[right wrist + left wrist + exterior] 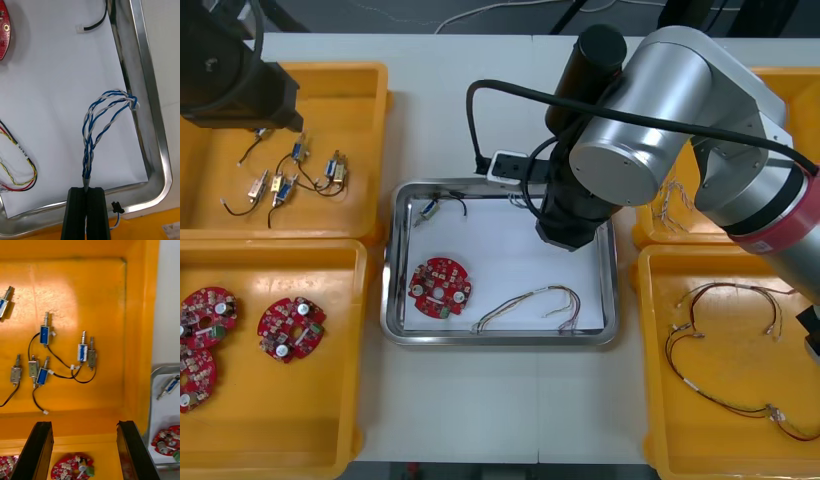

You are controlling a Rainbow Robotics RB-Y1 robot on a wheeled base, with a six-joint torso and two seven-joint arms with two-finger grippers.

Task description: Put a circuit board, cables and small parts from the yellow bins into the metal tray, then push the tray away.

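Observation:
My right gripper [89,189] is shut on one end of a twisted blue and white cable [101,120], whose loop lies on the white inside of the metal tray [150,93] close to its rim. In the front view my right arm [660,130] covers the tray's [500,338] far right corner. The tray holds a round red circuit board [440,287], a red and yellow cable [530,303] and a small metal part [428,209] with a black lead. My left gripper [82,450] stands open above the far left yellow bin [138,333], over several small metal parts [45,335].
The near left bin [330,420] holds circuit boards [290,328]. Red and yellow cables [730,350] lie in the near right bin [660,420]. My right arm partly hides the far right bin [650,232]. A white box [505,165] with a black cord is mounted on my right wrist.

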